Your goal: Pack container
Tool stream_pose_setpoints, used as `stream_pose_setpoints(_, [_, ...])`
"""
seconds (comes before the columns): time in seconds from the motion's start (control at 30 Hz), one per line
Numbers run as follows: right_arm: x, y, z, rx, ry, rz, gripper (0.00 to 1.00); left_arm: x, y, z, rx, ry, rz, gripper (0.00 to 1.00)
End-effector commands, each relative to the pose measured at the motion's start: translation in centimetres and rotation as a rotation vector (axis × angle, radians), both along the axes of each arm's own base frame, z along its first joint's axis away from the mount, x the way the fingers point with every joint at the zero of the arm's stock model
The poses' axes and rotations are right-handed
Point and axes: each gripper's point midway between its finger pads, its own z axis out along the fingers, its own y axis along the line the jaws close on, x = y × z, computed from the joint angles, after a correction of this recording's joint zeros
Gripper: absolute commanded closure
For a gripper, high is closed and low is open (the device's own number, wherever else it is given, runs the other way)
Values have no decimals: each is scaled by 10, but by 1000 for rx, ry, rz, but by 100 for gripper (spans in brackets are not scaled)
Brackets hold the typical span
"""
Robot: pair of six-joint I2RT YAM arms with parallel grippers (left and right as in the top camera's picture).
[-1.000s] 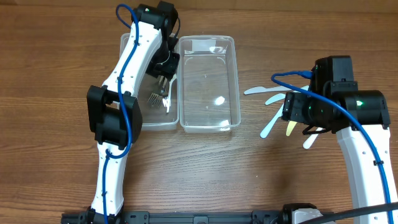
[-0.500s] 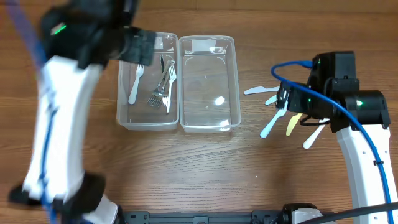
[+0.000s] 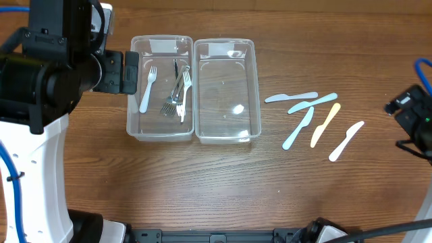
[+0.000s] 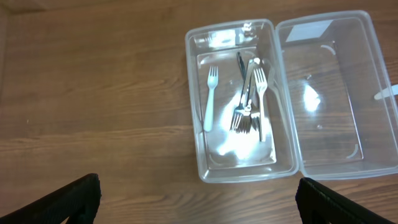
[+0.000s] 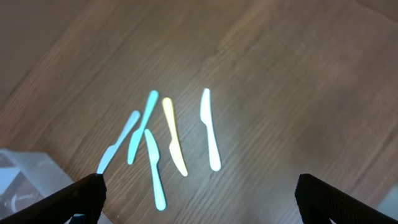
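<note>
On the counter (image 3: 202, 189) two clear tubs sit side by side, well ahead of the left jaws, which are spread wide and hold nothing. The fork tub (image 4: 194, 124) lies straight out between them and holds a bunch of metal forks (image 4: 252, 93) and two white forks (image 4: 209, 102). The neighbouring tub (image 4: 336, 137) is bare. Five plastic knives (image 5: 175, 142) lie loose ahead of the right jaws, also spread and empty. The forks look packed and the knives are not, so the job is roughly half done.
</note>
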Motion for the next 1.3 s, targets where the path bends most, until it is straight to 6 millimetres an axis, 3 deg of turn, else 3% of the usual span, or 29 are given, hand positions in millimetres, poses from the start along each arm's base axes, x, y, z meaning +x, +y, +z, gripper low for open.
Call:
stream_pose_setpoints(0.0, [1, -2, -14, 77, 25, -35, 0, 0, 10, -19, 13, 67, 32, 0])
stream_pose_setpoints(0.2, [14, -10, -41, 122, 126, -34, 0, 8, 30, -79, -21, 228, 99, 0])
stream_pose_setpoints(0.27, [20, -13, -49, 133, 151, -33, 0, 10, 40, -106, -43, 288, 131, 0])
stream_pose_setpoints(0.37, [31, -19, -71, 168, 225, -36, 0, 7, 54, -170, -82, 404, 179, 0])
stream_pose_setpoints(0.47, [36, -22, -82, 186, 259, -37, 0, 4, 57, -200, -92, 450, 188, 0])
stream_pose_setpoints(0.57, [44, -17, -97, 240, 284, -21, 0, 0, 52, -218, -112, 468, 165, 0])
stream_pose_setpoints(0.7, [46, -10, -129, 303, 323, 6, 0, -7, 50, -217, -115, 425, 161, 0])
stream_pose_setpoints(0.97, [29, 1, -209, 363, 419, 3, 0, -28, 51, -174, -93, 203, 139, 0])
stream_pose_setpoints(1.07, [23, 4, -228, 371, 436, 3, 0, -37, 50, -167, -91, 170, 135, 0])
stream_pose_setpoints(1.27, [18, 10, -244, 377, 453, 10, 0, -40, 49, -165, -91, 158, 135, 0])
